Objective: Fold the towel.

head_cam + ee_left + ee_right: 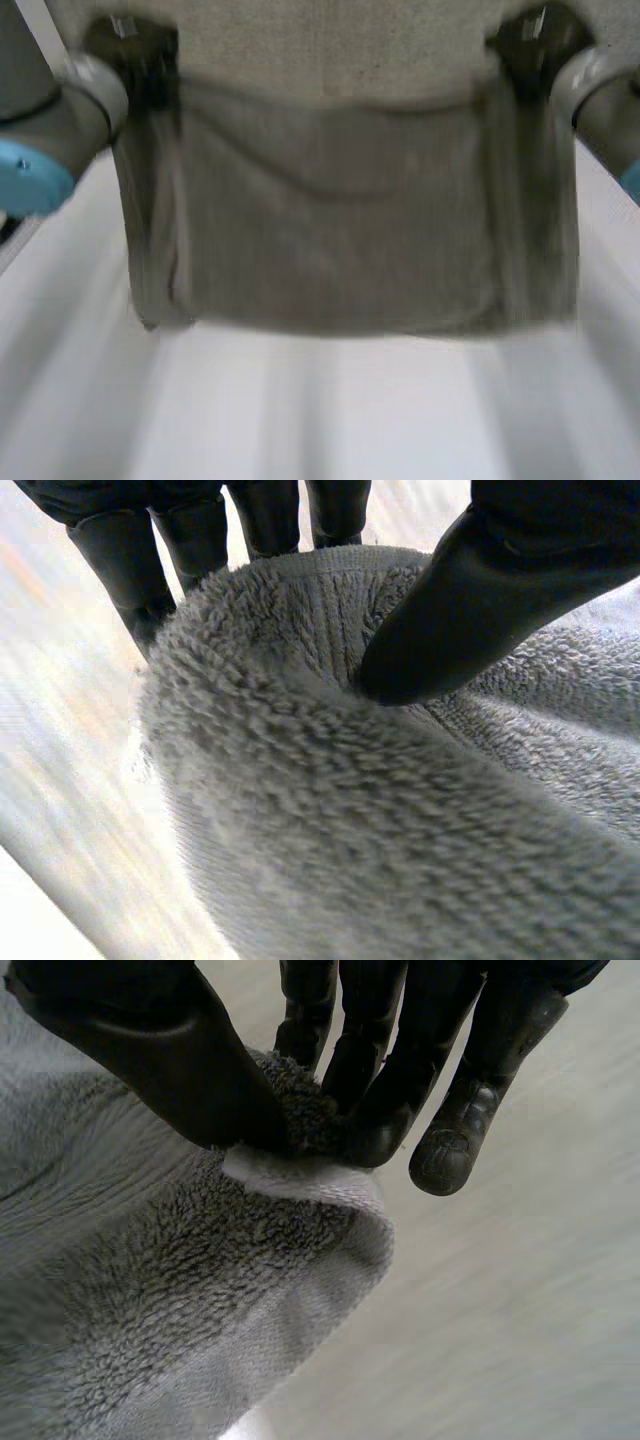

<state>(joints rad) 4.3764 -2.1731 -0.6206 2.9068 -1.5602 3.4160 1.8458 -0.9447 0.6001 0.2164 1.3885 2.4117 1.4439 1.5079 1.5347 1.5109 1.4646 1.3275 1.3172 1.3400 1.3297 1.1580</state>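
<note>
Towel [330,230] in left hand [480,600] and right hand [200,1060], top edge in view

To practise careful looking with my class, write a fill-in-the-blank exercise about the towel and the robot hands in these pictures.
1. The grey towel is held up over the white ____.
2. The left robot hand pinches it between fingers and ____.
3. The right robot hand is also shut on the ____.
Missing words: table; thumb; towel.

The fluffy grey towel [330,250] hangs spread wide in the air, pinched at both upper corners, apparently sagging between.
</note>
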